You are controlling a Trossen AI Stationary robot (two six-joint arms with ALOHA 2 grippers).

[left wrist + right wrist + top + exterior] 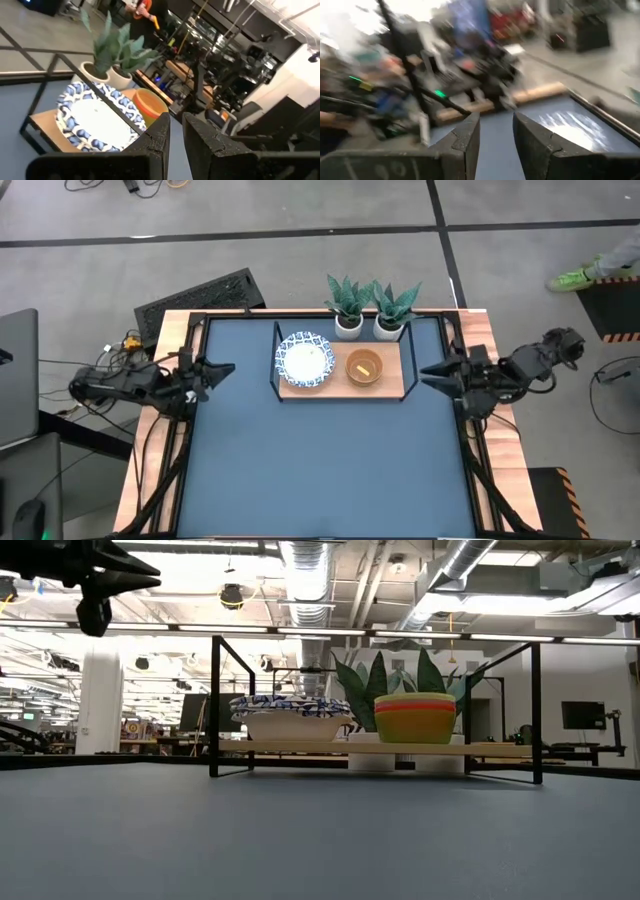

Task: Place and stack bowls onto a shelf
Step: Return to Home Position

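Front: I see the blue worktop (330,470) lying open from the shelf's front to the near edge.
Far middle: the shelf (392,385) blocks it, black wire frame (216,705) railed over the board.
On the board: patterned bowl stack (304,360) and coloured bowl stack (363,367), close together.
Behind: plant pots (349,326) close the back.
Sides: left pincer (225,368) and right pincer (428,370) flank the shelf.

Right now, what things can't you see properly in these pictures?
Patterned bowls: the high view shows only the top one, and in the low view their rims overlap, so no sure count.
Coloured bowls under the yellow bowl: hidden by it in the high view; only their edges show in the low view.
Plant pots: low view, mostly behind the bowls and shelf.
Right wrist view: too blurred to make out the room.
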